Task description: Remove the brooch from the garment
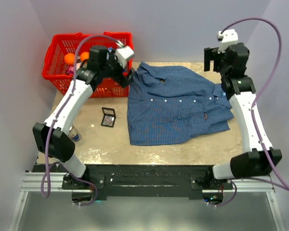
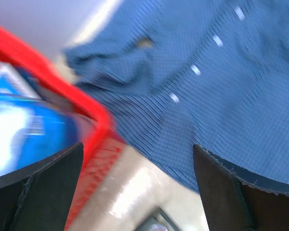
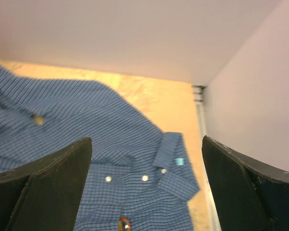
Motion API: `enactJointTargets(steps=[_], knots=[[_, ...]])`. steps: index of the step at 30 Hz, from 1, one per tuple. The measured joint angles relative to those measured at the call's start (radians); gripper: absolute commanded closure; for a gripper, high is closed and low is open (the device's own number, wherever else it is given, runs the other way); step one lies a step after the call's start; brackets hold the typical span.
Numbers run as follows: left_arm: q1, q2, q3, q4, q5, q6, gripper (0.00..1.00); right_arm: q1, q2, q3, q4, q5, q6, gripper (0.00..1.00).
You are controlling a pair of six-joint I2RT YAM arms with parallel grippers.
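The garment [image 1: 176, 103], a blue fine-checked shirt with white buttons, lies spread on the table's middle and right. The brooch [image 1: 205, 115], tiny and reddish-brown, sits on the shirt near its collar end; it also shows at the bottom edge of the right wrist view [image 3: 124, 224]. My left gripper [image 1: 128, 76] is open and empty, raised over the shirt's far left corner beside the red basket. The shirt [image 2: 221, 82] fills the upper right of its wrist view. My right gripper [image 1: 211, 58] is open and empty, raised over the table's far right, above the collar [image 3: 176, 166].
A red basket [image 1: 59, 72] with an orange item stands at the far left; its rim [image 2: 94, 115] shows in the left wrist view. A small dark square case [image 1: 108, 116] lies left of the shirt. A can [image 1: 75, 134] stands near the left edge. Walls enclose the back and sides.
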Motion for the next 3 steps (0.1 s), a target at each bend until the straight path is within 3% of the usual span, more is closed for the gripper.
enactJointTargets(steps=[3], knots=[[0.068,0.019,0.083,0.087,0.009,-0.083,0.01,-0.001,-0.087,-0.043,0.051,0.079,-0.013,0.01]])
